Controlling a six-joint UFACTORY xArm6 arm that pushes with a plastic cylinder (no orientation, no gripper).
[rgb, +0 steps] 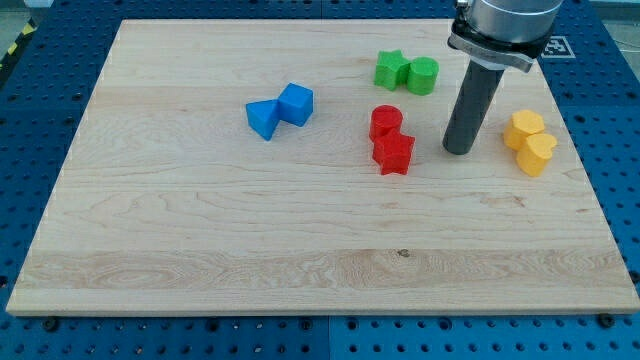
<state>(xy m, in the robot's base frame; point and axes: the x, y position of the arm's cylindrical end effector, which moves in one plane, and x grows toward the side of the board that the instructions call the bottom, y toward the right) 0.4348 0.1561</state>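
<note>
My tip rests on the wooden board at the view's right, touching no block. It stands between a red pair and a yellow pair. The red cylinder and the red star lie just to its left, touching each other. The yellow pair, one rounded block and one heart-like block, sits to its right. Above and left of the tip are a green star and a green cylinder, side by side. Two blue blocks, one triangular and one cube-like, touch near the middle-left.
The board lies on a blue perforated table. The arm's grey body hangs over the board's upper right corner.
</note>
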